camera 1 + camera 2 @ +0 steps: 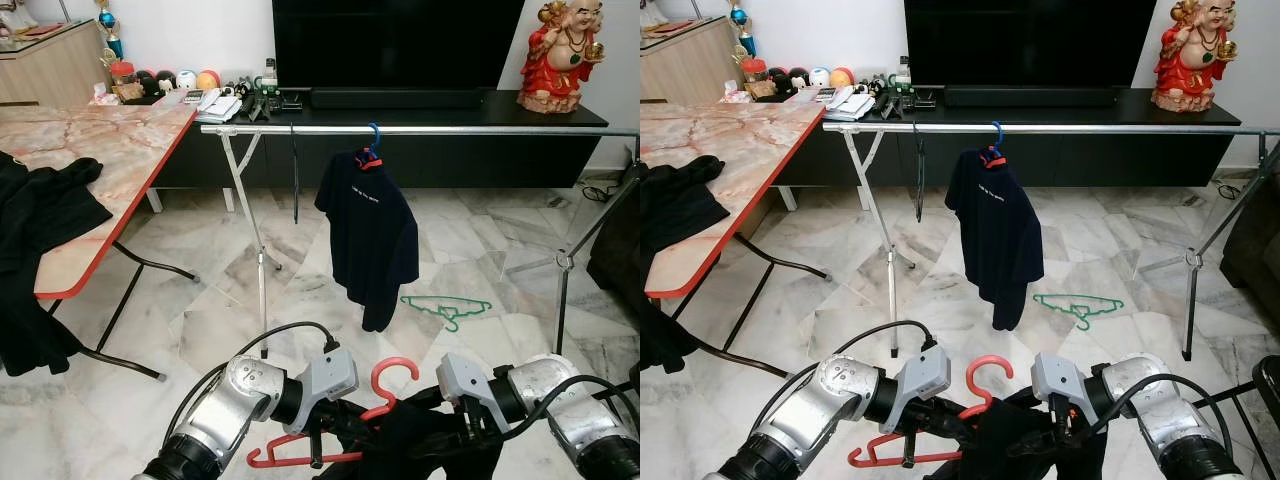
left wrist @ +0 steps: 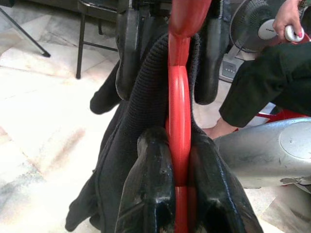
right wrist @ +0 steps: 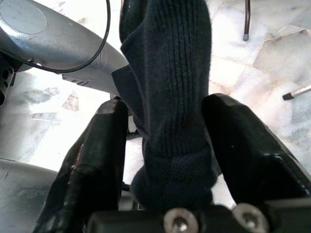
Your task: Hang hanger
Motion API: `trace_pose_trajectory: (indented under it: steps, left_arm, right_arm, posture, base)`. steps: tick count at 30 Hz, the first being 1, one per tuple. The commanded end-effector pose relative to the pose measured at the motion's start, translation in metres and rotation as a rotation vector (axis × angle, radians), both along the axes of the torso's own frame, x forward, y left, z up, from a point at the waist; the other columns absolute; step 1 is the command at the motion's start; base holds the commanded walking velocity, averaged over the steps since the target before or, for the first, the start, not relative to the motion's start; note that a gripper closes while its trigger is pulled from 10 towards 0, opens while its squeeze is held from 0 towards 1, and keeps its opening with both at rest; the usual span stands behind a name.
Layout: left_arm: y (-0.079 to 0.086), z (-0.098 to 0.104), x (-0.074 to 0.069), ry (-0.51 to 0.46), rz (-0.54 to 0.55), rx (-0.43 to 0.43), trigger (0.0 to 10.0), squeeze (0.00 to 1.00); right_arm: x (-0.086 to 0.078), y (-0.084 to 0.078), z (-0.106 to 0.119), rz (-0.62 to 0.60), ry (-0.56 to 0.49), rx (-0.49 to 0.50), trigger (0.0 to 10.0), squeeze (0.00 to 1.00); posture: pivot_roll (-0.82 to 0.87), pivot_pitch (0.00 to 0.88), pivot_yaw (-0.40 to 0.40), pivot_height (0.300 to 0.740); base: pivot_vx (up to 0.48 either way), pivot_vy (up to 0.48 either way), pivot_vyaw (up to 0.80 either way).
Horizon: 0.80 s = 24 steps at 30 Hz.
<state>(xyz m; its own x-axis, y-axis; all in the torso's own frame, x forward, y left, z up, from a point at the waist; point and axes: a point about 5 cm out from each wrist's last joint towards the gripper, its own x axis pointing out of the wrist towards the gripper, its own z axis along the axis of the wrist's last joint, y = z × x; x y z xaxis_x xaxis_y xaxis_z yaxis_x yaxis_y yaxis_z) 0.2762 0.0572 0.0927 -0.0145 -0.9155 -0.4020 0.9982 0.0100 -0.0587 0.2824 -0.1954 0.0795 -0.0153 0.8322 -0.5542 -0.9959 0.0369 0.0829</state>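
Note:
Low in front of me, a red hanger (image 1: pixel 380 405) carries a dark knitted garment (image 1: pixel 420 445). My left gripper (image 1: pixel 325 440) is shut on the hanger's left arm; in the left wrist view the red hanger (image 2: pixel 179 97) runs between the fingertips (image 2: pixel 146 189) with the garment's collar wrapped around it. My right gripper (image 1: pixel 458 430) is open around a fold of the dark garment (image 3: pixel 170 73), one black finger on each side. Ahead, a metal clothes rail (image 1: pixel 450 130) holds a dark T-shirt (image 1: pixel 368 230) on a blue hanger (image 1: pixel 372 140).
A green hanger (image 1: pixel 447 307) lies on the marble floor under the rail. A black hanger (image 1: pixel 295 170) hangs from the rail's left part. At left is a marble-topped table (image 1: pixel 110 160) with black clothes (image 1: pixel 40 205). A person's hand (image 2: pixel 286 17) and a fan (image 2: pixel 252 29) are close behind.

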Motion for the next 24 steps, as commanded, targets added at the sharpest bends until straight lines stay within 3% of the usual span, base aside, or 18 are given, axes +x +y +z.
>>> trace_pose_trajectory:
  steps: [1,16,24]
  left_arm:
    - [-0.0121,0.0218,-0.0001,-0.07,-0.07,-0.068,10.0,0.0]
    - [-0.0161,0.0296,-0.0008,-0.099,-0.091,-0.079,10.0,0.0]
    - [-0.0153,0.031,0.0063,-0.142,-0.039,-0.066,10.0,0.0]
  right_arm:
    - [-0.0009,0.0005,-0.0032,0.004,0.009,-0.011,0.0,0.0]
    - [-0.0035,-0.0006,-0.0083,0.004,0.014,-0.039,0.0,0.0]
    - [-0.0049,0.0006,-0.011,0.0,0.018,-0.034,0.0,0.0]
  posture:
    - [-0.02,0.033,-0.03,0.74]
    - [-0.02,0.045,-0.027,0.74]
    - [-0.01,0.047,-0.025,0.74]
  base:
    - [0.0,0.0,0.0]
    - [0.0,0.0,0.0]
    - [0.0,0.0,0.0]
